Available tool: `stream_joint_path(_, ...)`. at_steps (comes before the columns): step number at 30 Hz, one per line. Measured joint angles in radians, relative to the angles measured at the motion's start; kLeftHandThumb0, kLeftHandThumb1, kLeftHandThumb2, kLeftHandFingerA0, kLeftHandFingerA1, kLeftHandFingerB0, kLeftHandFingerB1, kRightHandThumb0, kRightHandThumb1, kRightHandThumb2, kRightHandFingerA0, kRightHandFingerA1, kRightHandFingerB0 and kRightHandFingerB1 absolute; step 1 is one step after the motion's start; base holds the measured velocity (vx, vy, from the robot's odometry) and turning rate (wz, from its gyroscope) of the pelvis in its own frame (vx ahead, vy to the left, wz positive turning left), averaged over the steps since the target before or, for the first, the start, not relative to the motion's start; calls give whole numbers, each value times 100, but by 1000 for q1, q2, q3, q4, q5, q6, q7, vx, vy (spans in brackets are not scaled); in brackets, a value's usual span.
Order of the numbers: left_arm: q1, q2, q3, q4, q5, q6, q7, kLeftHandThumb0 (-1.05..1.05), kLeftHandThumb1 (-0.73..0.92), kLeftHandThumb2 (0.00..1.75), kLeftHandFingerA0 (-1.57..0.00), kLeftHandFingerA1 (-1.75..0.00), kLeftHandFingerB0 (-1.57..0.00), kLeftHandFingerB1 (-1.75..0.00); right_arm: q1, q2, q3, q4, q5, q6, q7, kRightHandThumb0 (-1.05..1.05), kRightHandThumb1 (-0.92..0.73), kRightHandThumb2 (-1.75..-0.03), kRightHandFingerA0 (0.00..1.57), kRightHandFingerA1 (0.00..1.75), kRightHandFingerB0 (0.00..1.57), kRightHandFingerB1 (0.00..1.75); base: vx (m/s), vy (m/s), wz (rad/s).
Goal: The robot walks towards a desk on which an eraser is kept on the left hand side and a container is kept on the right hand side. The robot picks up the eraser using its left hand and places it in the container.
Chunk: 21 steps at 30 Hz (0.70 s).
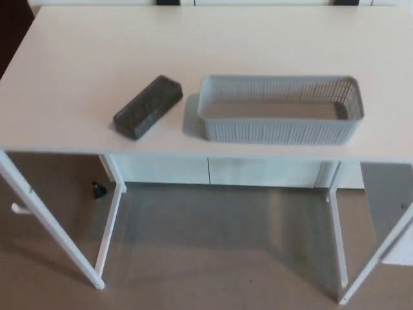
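Looking down at the white counter (77, 71), neither robot hand shows anywhere in the head view, so I can't tell whether their fingers are apart or together. The dark grey eraser (148, 106) lies flat and angled near the front edge, on the left, just beside the container (279, 133) but not touching it. The container is a pale grey perforated basket, and its inside looks bare as far as I can see. The counter's front corners are cut off. Below, white legs (48, 226) stand on brownish floor (219, 258), plus a small dark thing (97, 189) I can't make out.
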Motion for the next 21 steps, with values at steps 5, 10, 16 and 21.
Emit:
stream_joint_path(5,0,1,2,15,0,0,0,-29,58,58,-40,-35,-34,-32,6,1,7,-9,1,7,0,-44,-64,-59,45,44,39,37,186,47,-9)
stream_joint_path(10,10,7,-1,0,0,-15,-1,-29,59,58,-38,-34,-33,-31,3,8,18,-4,2,6,3,-42,-65,-59,45,44,39,38,366,132,-1)
stream_joint_path(16,25,12,-4,-20,0,-16,0,-31,59,58,-38,-34,-34,-32,2,11,22,-3,10,3,12,-39,-64,-59,46,45,38,38,254,76,8)
stream_joint_path(21,51,12,-11,-40,0,-16,3,-30,59,58,-39,-34,-33,-32,-10,14,23,46,12,-18,19,-38,-65,-59,42,44,36,38,106,-157,14)
